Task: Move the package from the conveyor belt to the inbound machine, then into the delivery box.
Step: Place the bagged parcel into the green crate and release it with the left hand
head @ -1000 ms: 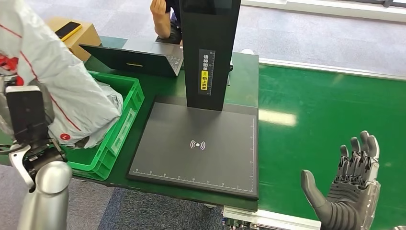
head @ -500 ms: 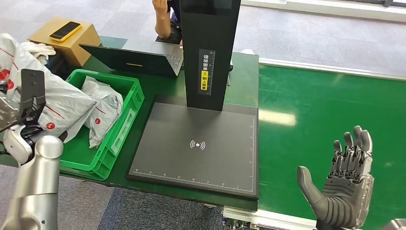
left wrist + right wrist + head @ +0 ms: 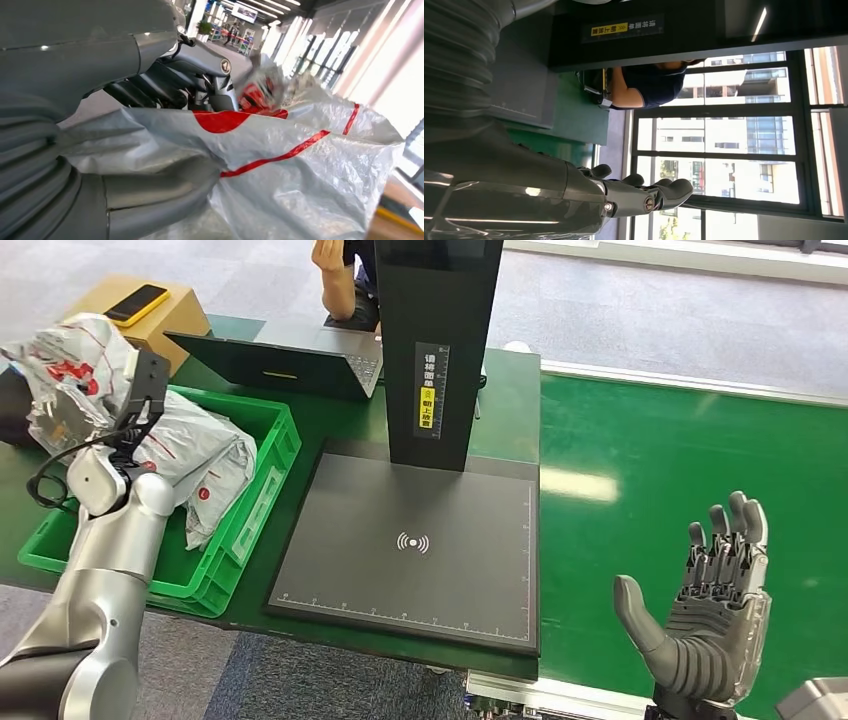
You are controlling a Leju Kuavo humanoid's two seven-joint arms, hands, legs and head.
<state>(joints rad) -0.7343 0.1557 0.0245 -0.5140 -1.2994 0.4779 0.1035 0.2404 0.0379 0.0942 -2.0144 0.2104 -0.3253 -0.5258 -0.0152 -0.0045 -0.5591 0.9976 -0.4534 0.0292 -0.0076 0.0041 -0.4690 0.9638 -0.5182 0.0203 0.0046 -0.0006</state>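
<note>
My left hand (image 3: 165, 87) grips a grey-white package (image 3: 62, 375) with red markings, thumb under it and fingers over it. The package (image 3: 300, 170) hangs above the far left corner of the green delivery box (image 3: 262, 502), where other packages (image 3: 205, 455) lie. In the head view my left arm (image 3: 110, 540) and its wrist mount hide most of the hand. The inbound machine's black scan plate (image 3: 410, 550) is bare below its black column (image 3: 435, 350). My right hand (image 3: 710, 625) is open, fingers up, over the green conveyor belt (image 3: 690, 460).
A laptop (image 3: 290, 360) stands behind the green box. A cardboard box (image 3: 165, 315) with a yellow phone on it sits at the far left. A person's arm (image 3: 338, 280) rests behind the column. The table's front edge runs just below the scan plate.
My left arm has swung away from the camera, carrying the package from close up to above the box's far left corner. My right hand has drifted slightly up and left.
</note>
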